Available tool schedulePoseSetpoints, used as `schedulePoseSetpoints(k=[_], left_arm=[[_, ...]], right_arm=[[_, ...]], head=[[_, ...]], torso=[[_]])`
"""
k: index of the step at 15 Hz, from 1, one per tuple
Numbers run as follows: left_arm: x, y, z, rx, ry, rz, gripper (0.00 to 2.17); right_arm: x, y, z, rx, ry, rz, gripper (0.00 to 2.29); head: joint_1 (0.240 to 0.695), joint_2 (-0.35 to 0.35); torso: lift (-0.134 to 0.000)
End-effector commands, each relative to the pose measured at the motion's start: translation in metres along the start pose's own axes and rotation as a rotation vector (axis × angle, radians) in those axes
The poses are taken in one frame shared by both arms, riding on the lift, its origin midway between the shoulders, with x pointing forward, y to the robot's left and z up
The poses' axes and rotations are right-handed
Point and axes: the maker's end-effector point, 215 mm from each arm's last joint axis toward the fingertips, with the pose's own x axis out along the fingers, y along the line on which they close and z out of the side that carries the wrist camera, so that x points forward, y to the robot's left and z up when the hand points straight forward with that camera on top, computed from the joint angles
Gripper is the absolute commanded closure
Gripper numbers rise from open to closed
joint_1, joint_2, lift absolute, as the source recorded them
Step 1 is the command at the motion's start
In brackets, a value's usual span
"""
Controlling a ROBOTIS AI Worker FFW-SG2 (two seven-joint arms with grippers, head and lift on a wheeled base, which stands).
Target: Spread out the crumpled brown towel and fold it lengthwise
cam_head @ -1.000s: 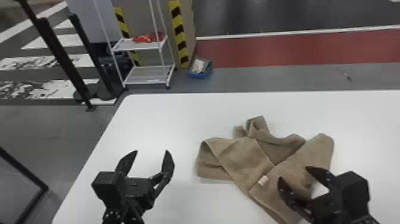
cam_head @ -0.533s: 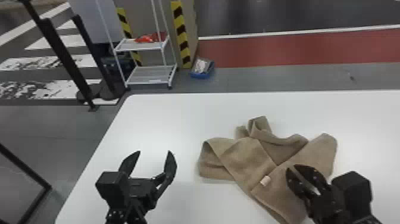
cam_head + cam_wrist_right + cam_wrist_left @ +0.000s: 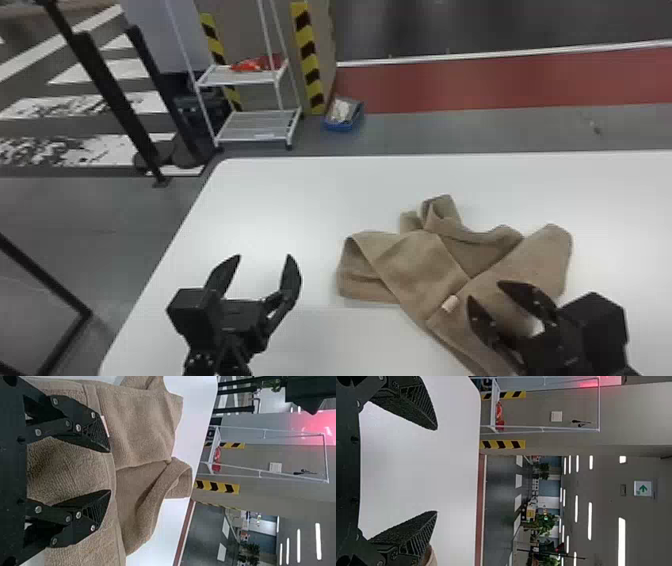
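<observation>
The brown towel (image 3: 420, 265) lies crumpled and overlapping itself on the right half of the white table (image 3: 280, 200), with a small pale tag (image 3: 450, 303) near its middle. My left gripper (image 3: 265, 257) is open left of the towel, nothing between its fingers. My right gripper (image 3: 484, 290) is over the towel's near right part, its fingers apart. In the left wrist view my left gripper (image 3: 437, 470) faces bare tabletop. In the right wrist view my right gripper (image 3: 110, 471) has the towel (image 3: 138, 427) beneath and beyond it; whether the fingertips touch cloth I cannot tell.
Beyond the table's far edge stand a white wire rack (image 3: 255, 125) and a blue bin (image 3: 344, 116) on the floor. Black posts (image 3: 107, 90) rise at the far left, off the table.
The right gripper's fingers have come closer together and its tips have shifted slightly left over the towel. The left gripper holds nearly the same place, and the towel looks unchanged.
</observation>
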Motion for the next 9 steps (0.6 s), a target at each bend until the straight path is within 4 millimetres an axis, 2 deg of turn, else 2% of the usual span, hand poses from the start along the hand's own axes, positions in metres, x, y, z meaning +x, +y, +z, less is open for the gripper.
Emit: schedulePoseSetpoints(k=[1,3,5,8,9], left_arm=[[0.000,-0.001,-0.001,-0.007,0.001,0.003,0.14],[0.000,-0.001,-0.001,-0.008,0.001,0.001,0.14],[0.000,-0.001,0.001,-0.007,-0.003,0.001,0.14],[0.001,-0.001,0.000,-0.007,0.000,0.001,0.14],[0.001,-0.001,0.000,-0.007,0.000,0.001,0.14]], right_arm=[[0.000,0.004,-0.005,-0.025,0.024,0.009,0.46],[0.001,0.004,-0.024,-0.026,0.095,0.010,0.50],[0.000,0.006,-0.032,-0.021,0.125,0.022,0.51],[0.000,0.003,-0.022,-0.036,0.099,0.016,1.50],[0.000,0.003,-0.014,-0.044,0.075,0.014,1.72]], head=[[0.695,0.228],[0.695,0.233],[0.695,0.232],[0.695,0.229],[0.695,0.228]], torso=[[-0.124],[-0.124],[-0.124],[-0.124],[-0.124]])
